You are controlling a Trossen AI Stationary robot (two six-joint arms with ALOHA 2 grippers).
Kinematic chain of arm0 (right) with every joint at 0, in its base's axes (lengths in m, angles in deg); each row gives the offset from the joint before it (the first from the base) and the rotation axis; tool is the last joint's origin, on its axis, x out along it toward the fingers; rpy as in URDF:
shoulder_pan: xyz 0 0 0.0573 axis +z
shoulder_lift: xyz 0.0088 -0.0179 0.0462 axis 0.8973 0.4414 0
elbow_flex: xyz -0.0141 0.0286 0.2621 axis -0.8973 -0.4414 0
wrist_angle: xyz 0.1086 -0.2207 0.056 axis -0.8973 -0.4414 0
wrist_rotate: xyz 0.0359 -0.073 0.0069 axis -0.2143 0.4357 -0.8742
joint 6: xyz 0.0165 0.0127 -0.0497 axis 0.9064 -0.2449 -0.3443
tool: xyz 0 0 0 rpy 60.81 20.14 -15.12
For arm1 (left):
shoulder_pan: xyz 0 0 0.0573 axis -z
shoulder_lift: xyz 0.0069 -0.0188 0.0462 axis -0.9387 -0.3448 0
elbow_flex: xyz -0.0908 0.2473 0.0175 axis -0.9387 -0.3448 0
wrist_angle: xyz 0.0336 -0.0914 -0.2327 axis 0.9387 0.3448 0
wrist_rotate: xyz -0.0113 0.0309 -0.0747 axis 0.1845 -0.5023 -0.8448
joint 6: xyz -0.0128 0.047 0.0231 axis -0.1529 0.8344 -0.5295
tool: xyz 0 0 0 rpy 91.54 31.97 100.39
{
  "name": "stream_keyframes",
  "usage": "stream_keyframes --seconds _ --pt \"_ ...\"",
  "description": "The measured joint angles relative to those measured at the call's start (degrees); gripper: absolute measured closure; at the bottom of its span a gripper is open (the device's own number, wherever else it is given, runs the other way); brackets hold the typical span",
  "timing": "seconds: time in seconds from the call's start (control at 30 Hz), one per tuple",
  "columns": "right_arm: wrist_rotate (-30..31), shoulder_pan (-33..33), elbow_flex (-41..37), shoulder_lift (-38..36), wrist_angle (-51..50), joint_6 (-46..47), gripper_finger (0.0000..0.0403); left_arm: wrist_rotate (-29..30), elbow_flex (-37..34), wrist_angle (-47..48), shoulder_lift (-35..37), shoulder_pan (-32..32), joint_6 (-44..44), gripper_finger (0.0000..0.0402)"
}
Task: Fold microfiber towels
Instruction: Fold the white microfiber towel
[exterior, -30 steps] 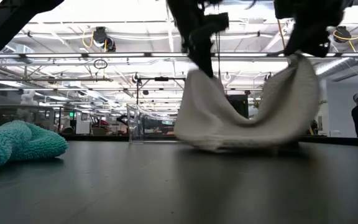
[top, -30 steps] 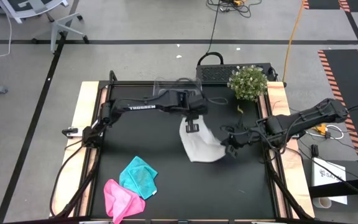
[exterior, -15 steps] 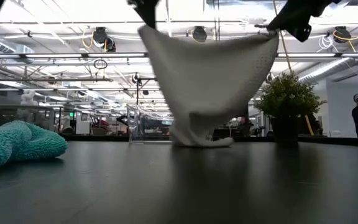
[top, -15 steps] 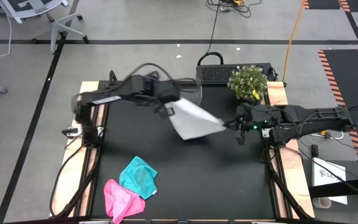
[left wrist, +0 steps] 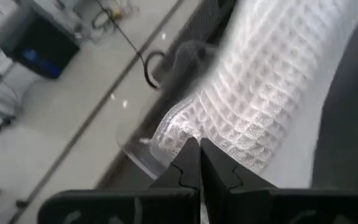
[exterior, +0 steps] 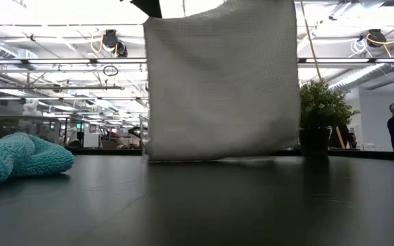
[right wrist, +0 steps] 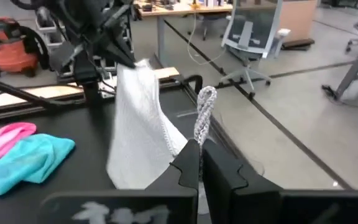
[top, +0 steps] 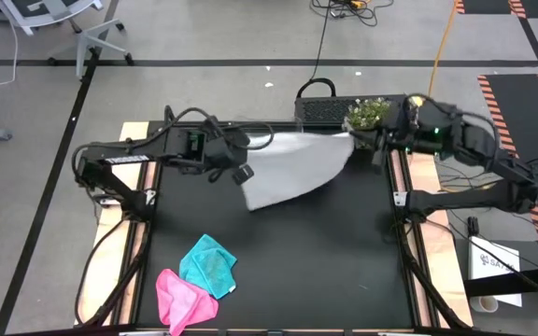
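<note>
A pale grey-white waffle-weave towel (top: 292, 168) hangs spread as a flat sheet (exterior: 221, 78) between my two grippers, over the far middle of the table. My left gripper (top: 242, 175) is shut on one upper corner. My right gripper (top: 362, 142) is shut on the other. The towel's lower edge (exterior: 217, 157) hangs right at the table top; whether it touches, I cannot tell. A teal towel (top: 209, 264) and a pink towel (top: 179, 297) lie crumpled at the near left. My left gripper pinches the towel's upper left corner (left wrist: 188, 134) between its two shut fingers, slanting down from the table's left. The cloth hangs below the fingers, drawn flat. My right gripper pinches the opposite upper corner (right wrist: 199, 134) between its shut fingers, coming nearly level from the table's right. A short tip of the hem (right wrist: 206, 102) sticks up past the fingers, and the cloth runs flat toward the other gripper.
A clear plastic tub (exterior: 144, 139) stands at the far side, behind the hanging towel. A potted plant (top: 370, 112) sits at the far right corner, close by my right gripper. The black table (top: 344, 261) lies bare at the near right.
Both grippers have risen, still shut on the towel. The left has gone toward the table's left edge, the right toward the far right corner. The towel, which sagged with its middle heaped on the table, has been lifted and spread into a flat hanging sheet.
</note>
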Motion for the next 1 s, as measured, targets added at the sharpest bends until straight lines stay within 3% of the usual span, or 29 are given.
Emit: stream_keyframes --seconds 0.13,0.33,0.53,0.77,1.0 --pt "-0.18 -2.78 4.73 5.52 -4.36 -3.28 0.0403 3.01 4.03 -1.56 0.09 -2.35 7.51 0.0401" --pt "-0.17 -7.52 5.17 11.78 -5.18 -8.04 0.0403 2.30 9.29 -1.63 0.13 -8.27 15.27 0.0401" --pt "-1.96 -14.30 5.94 14.56 -5.97 -12.23 0.0403 -2.55 10.50 -1.57 0.13 -13.17 17.11 0.0401" --pt "-3.88 -21.85 13.67 14.81 -10.20 -17.03 0.0403 -4.96 10.52 -3.23 0.07 -14.41 17.41 0.0401" --pt "-4.62 -23.54 17.59 14.70 -14.85 -19.61 0.0403 -8.47 10.54 -7.06 -0.63 -14.36 17.55 0.0401"
